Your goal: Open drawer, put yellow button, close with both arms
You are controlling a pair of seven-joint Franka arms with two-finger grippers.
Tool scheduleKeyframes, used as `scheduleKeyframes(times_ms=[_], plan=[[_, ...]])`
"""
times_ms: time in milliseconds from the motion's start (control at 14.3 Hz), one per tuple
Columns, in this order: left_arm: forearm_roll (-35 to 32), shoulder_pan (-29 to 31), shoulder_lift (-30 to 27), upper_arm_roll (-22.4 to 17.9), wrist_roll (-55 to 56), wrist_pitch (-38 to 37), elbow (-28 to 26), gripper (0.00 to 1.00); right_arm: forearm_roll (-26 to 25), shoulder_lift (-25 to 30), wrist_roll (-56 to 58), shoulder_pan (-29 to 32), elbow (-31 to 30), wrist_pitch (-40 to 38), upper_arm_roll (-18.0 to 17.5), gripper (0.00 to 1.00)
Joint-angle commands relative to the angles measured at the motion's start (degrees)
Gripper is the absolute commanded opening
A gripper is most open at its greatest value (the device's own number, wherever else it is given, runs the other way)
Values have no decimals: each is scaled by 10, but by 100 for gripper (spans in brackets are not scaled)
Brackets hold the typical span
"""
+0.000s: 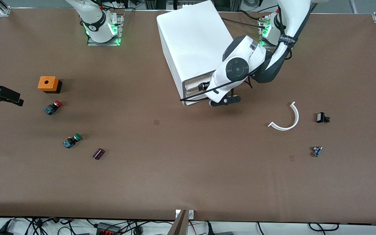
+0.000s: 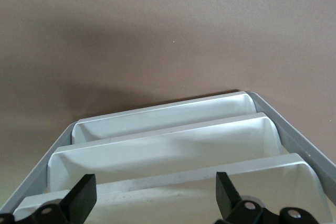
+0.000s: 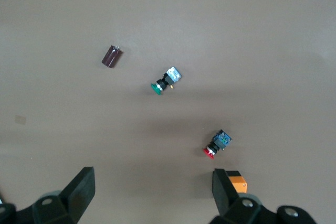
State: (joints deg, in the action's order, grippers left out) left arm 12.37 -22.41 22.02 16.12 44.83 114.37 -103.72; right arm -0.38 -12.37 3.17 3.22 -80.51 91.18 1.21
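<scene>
From the front, the left end effector [image 1: 224,100] sits at the cabinet's [image 1: 194,42] drawer fronts; its wrist view shows spread fingers [image 2: 81,198] holding nothing over the drawer [image 2: 173,195] – while the right end effector [image 3: 152,195] hangs open and empty above the counter [image 3: 210,24], no yellow button visible.

Front camera high overhead; wrist cameras look down past grippers.

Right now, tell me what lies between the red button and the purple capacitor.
The green button lies between the red button and the capacitor; the front view shows it, and the right wrist view too. No yellow button shows.
</scene>
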Motion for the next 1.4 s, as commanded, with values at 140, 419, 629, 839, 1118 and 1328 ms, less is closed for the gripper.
scheduleKeyframes(times_ms=[140, 419, 629, 839, 1118, 1328], plan=[[10, 5, -25, 15, 4, 2, -23, 100, -9, 99, 1, 8, -142, 50, -8, 100], [-20, 31, -24, 6, -32, 2, -9, 100, -7, 121, -7, 8, -171, 60, -8, 100], [-145, 96, -23, 6, -103, -17, 22, 100, -5, 120, -6, 9, -170, 56, -8, 100], [-181, 149, -24, 4, -210, -49, 61, 100, -5, 118, -8, 7, -170, 55, -8, 100], [-201, 210, -24, 4, -335, -163, 156, 100, -5, 120, -9, 7, -170, 54, -8, 100], [-202, 243, -27, 4, -389, -251, 240, 100, -5, 121, -7, 7, -170, 55, -8, 100]])
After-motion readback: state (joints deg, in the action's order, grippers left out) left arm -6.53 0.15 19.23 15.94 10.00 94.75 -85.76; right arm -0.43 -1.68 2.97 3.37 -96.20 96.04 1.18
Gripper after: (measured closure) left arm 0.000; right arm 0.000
